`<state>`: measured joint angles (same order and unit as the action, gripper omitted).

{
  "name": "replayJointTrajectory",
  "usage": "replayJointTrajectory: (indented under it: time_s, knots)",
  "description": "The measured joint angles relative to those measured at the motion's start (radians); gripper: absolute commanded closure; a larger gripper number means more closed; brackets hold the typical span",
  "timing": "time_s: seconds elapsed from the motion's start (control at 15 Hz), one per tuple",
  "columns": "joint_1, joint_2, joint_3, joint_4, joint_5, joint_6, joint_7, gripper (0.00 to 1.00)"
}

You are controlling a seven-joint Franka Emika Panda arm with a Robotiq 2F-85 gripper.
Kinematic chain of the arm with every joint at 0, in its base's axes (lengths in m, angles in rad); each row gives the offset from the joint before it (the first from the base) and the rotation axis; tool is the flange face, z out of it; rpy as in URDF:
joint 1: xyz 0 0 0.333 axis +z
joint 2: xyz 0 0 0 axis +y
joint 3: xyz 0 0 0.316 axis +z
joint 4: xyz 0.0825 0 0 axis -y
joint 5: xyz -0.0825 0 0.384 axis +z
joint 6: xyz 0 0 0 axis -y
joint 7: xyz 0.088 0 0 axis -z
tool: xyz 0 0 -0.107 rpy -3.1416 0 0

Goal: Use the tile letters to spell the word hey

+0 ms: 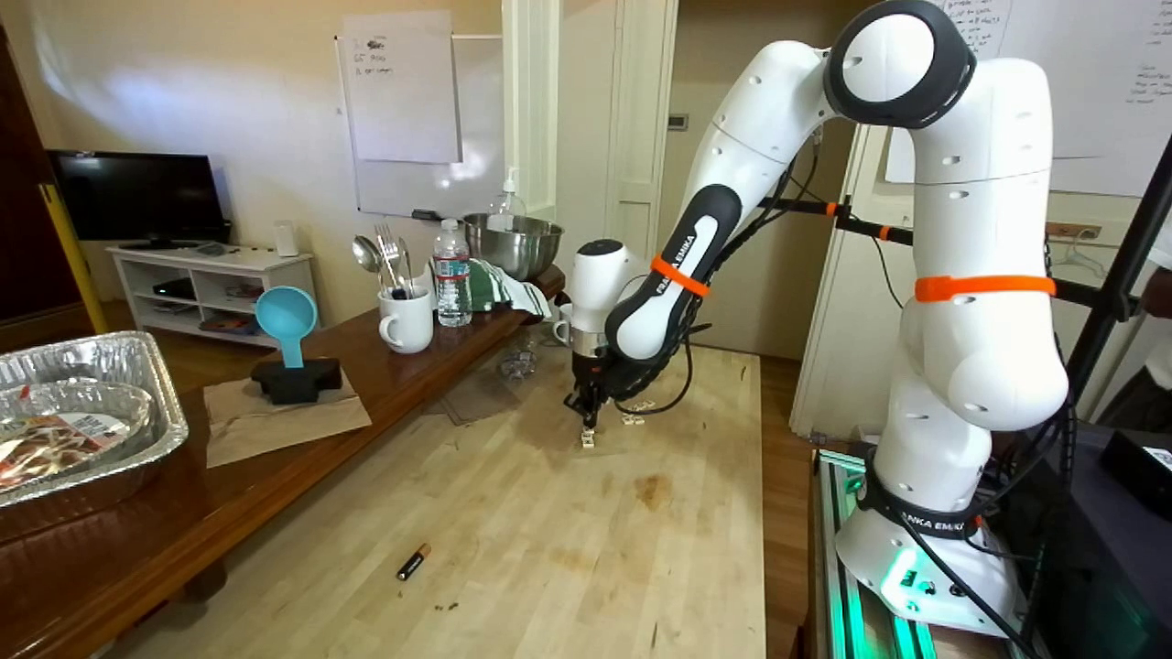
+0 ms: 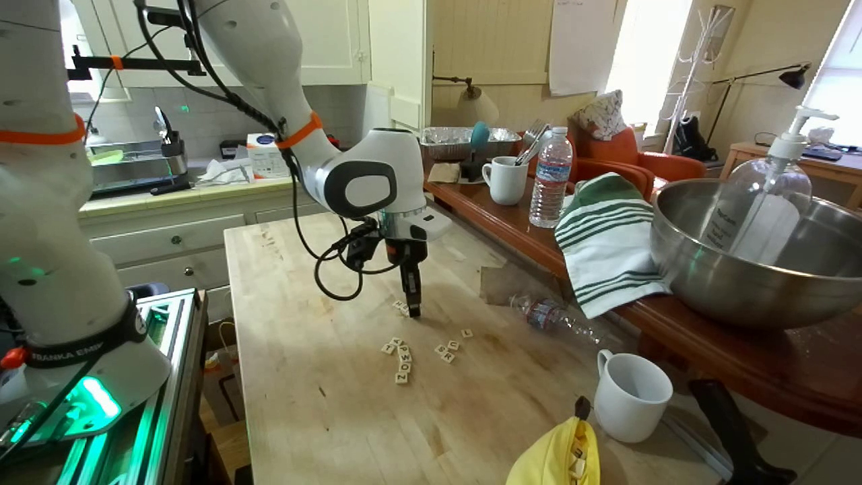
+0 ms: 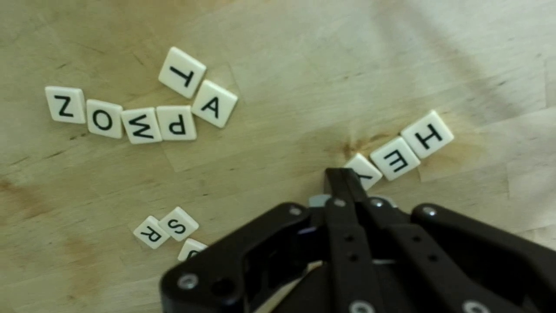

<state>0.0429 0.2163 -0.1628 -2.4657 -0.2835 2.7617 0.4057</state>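
Note:
In the wrist view, the whitish tile letters H (image 3: 428, 134), E (image 3: 395, 158) and Y (image 3: 365, 171) lie face up in a slanting row. H and E touch; Y sits at E's side, slightly turned. My gripper (image 3: 341, 171) is shut, its black fingertips together with nothing seen between them. The fingertips hide part of Y; I cannot tell whether they touch it. In both exterior views the gripper (image 1: 589, 421) (image 2: 414, 313) points down beside these tiles (image 1: 588, 439) (image 2: 399, 306), close to the table.
Tiles N (image 3: 65, 104), O, W, P, A and T (image 3: 182, 72) form a bent line. R (image 3: 151, 232), S and a partly hidden tile lie nearby. The table also holds a battery (image 1: 413, 562), bottle (image 2: 552, 315), mug (image 2: 633, 397) and yellow pouch (image 2: 555, 461). A raised wooden ledge (image 1: 366, 403) runs alongside.

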Motion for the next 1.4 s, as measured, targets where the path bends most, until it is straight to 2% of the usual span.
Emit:
replayJointTrajectory:
  time_s: [1.4]
  knots:
    - [0.014, 0.004, -0.001, 0.008, 0.000, -0.012, 0.101, 1.00]
